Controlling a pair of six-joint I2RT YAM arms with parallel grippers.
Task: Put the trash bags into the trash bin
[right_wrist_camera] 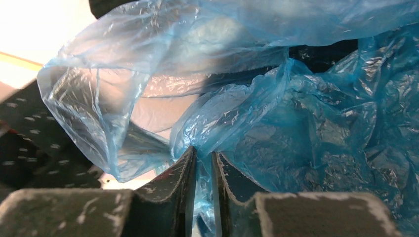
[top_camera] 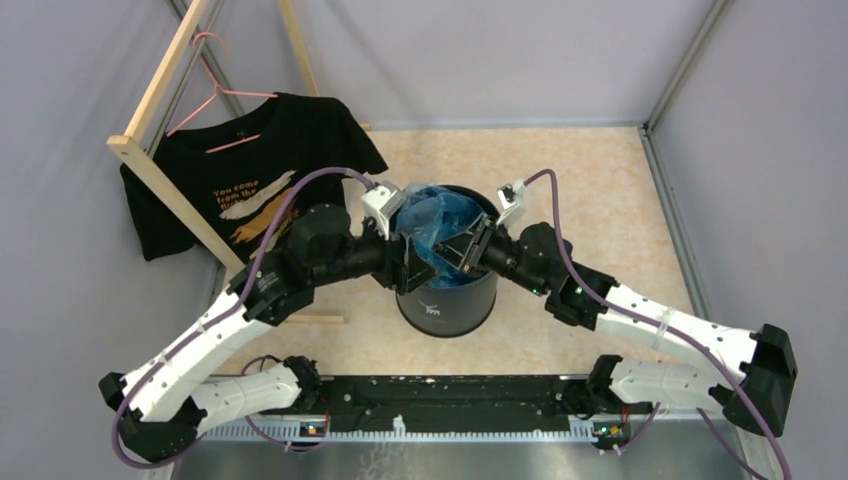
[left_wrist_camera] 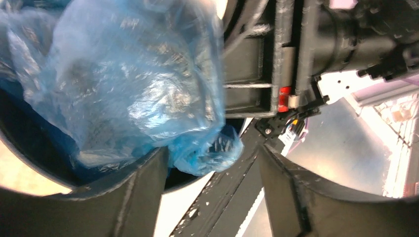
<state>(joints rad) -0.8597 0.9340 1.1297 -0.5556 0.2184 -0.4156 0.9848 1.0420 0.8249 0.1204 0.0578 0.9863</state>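
Note:
The dark round trash bin (top_camera: 447, 300) with a white deer logo stands at the table's middle. The crinkly light-blue trash bag (top_camera: 432, 222) fills its mouth and bulges above the rim. My left gripper (top_camera: 410, 265) is at the bin's near-left rim, with its jaws wide apart (left_wrist_camera: 212, 187). A fold of the bag (left_wrist_camera: 207, 153) hangs over the bin's rim (left_wrist_camera: 34, 165) just ahead of them, not pinched. My right gripper (top_camera: 470, 250) is over the bin's right rim. Its fingers (right_wrist_camera: 203, 160) are shut on a bunched pleat of the bag (right_wrist_camera: 296, 123).
A black T-shirt (top_camera: 250, 170) hangs on a pink hanger (top_camera: 215, 95) from a wooden rack (top_camera: 165, 190) at the back left. Grey walls close in the table. A black rail (top_camera: 450, 395) runs along the near edge between the arm bases.

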